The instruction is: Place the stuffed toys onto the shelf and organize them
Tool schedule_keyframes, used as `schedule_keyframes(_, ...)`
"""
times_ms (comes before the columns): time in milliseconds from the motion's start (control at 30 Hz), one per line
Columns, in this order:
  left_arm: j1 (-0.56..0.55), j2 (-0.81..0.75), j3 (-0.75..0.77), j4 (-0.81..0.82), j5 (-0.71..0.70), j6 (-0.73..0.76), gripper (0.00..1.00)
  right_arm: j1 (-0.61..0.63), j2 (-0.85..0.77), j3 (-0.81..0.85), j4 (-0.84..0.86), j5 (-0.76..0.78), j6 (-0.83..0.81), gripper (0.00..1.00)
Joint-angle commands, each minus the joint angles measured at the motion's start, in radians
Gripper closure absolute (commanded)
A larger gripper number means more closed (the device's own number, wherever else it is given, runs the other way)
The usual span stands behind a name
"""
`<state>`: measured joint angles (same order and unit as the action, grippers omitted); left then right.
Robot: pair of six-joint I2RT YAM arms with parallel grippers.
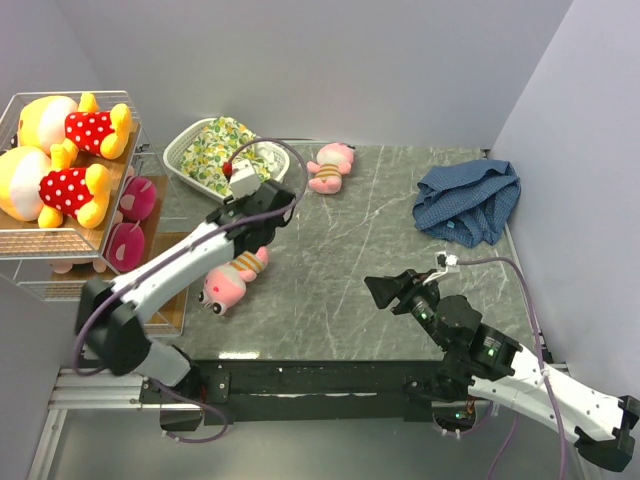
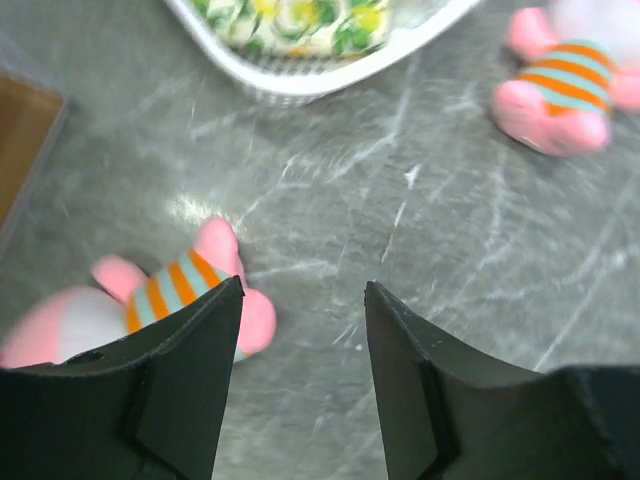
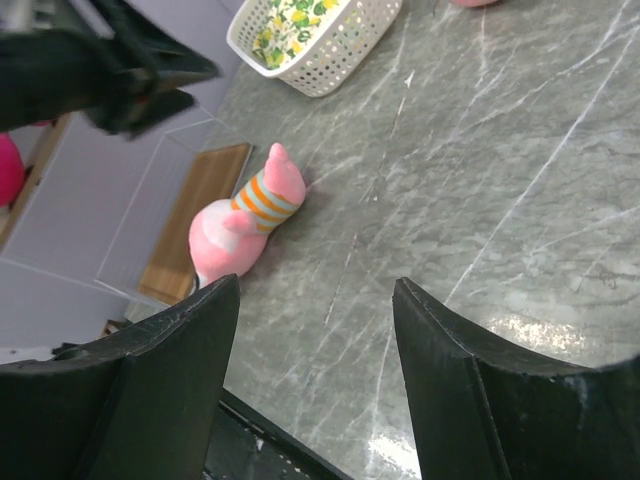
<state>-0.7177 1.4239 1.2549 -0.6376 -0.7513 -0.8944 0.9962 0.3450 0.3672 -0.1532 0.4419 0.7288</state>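
Two yellow-orange bears in red dotted shirts (image 1: pixel 60 160) lie on the top board of the shelf (image 1: pixel 60 243), with pink toys (image 1: pixel 130 225) on the tier below. A pink stuffed toy in a striped shirt (image 1: pixel 232 280) (image 2: pixel 175 290) (image 3: pixel 245 225) lies on the table near the shelf. Another pink toy (image 1: pixel 330 167) (image 2: pixel 560 85) lies at the back. My left gripper (image 1: pixel 272 208) (image 2: pixel 303 285) hangs open over bare table just right of the near pink toy, nothing between its fingers. My right gripper (image 1: pixel 385 290) (image 3: pixel 316 283) is open and empty, pointing left toward that toy.
A white oval basket (image 1: pixel 180 160) (image 2: pixel 300 75) (image 3: pixel 345 60) holding green-yellow floral cloth stands at the back left. A blue checked cloth (image 1: pixel 468 200) lies bunched at the back right. The shelf's lower wooden board (image 3: pixel 200 220) reaches close to the near toy.
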Motion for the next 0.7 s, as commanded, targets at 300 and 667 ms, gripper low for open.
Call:
schedule_keyframes(300, 0.161, 0.426, 0.213, -0.349, 0.106, -0.443, 0.41, -0.002, -0.109, -0.014, -0.059, 0.046, 0.018, 0.3)
schedule_keyframes(667, 0.164, 0.339, -0.014, -0.254, 0.227, -0.502, 0.34, -0.004, -0.086, -0.016, -0.049, 0.055, 0.004, 0.3)
